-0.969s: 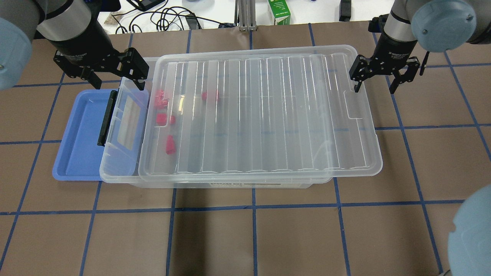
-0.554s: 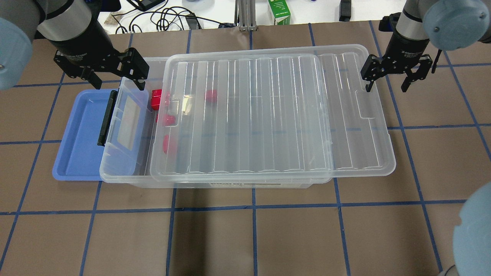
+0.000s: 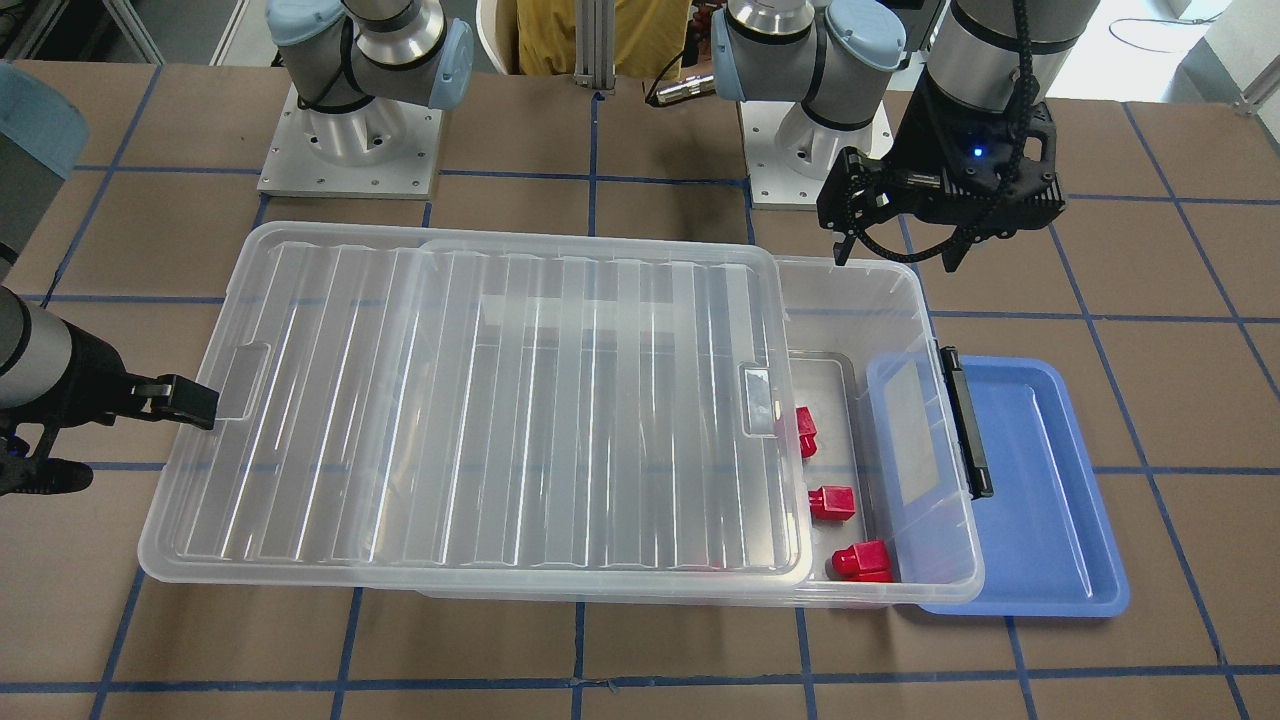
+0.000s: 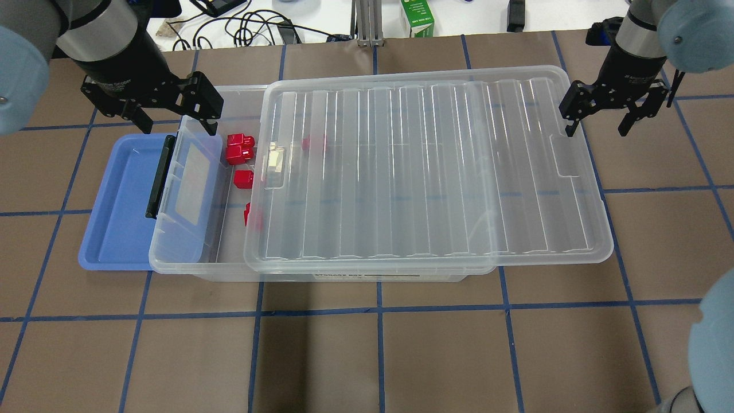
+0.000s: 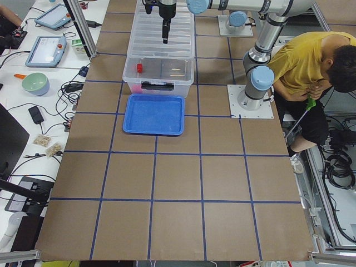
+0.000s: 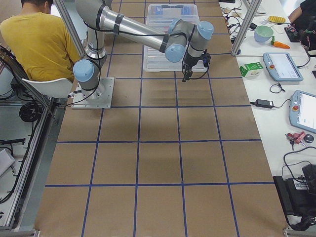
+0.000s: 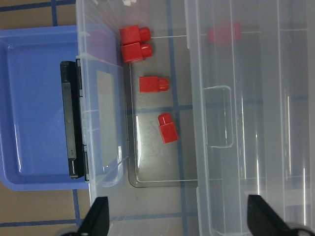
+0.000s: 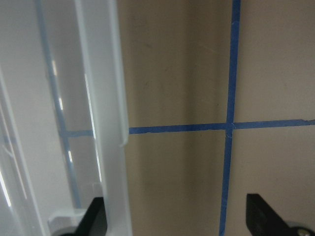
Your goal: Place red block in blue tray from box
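Note:
The clear box [image 4: 178,265] lies across the table, its ribbed lid [image 4: 424,172] slid to the right so the left end is uncovered. Four red blocks [image 4: 239,146] [image 4: 243,179] [image 4: 250,215] lie in the uncovered end; another [image 4: 314,143] shows through the lid. They also show in the left wrist view [image 7: 153,84]. The blue tray [image 4: 117,212] sits empty against the box's left end, under the black latch [image 4: 153,178]. My left gripper [image 4: 175,117] is open and empty above the box's far left corner. My right gripper [image 4: 596,127] is open, one finger against the lid's far right rim [image 8: 108,98].
A green carton [image 4: 417,20] and cables [image 4: 252,26] lie on the white bench beyond the table. A person in yellow [image 5: 300,61] sits behind the robot's bases. Brown table with blue grid lines [image 4: 378,344] stretches in front of the box.
The lid has slid to the right together with my right gripper, uncovering red blocks at the box's left end. My left gripper has not moved.

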Controlling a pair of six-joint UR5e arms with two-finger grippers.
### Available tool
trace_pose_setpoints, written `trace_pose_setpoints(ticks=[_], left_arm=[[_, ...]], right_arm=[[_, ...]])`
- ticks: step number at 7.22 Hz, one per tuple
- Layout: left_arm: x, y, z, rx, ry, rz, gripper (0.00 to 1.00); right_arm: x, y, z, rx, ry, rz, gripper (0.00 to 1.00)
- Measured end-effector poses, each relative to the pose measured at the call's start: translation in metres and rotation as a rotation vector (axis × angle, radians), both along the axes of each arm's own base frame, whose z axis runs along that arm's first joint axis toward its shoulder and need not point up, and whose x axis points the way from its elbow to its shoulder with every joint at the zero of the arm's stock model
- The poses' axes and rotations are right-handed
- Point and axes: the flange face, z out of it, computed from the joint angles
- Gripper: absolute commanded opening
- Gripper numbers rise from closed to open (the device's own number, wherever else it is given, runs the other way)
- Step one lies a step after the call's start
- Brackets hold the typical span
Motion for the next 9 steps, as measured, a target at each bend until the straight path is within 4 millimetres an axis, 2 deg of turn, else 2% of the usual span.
trace_pose_setpoints(ticks=[4, 9], left_arm=[[0.000, 0.000, 0.000, 0.000, 0.000, 0.000, 1.00], [0.000, 0.000, 0.000, 0.000, 0.000, 0.000, 1.00]], right_arm=[[-0.014, 0.002, -0.001, 0.011, 0.023, 0.023, 1.00], [-0.015, 0.003, 0.005, 0.009, 0.039, 0.027, 1.00]])
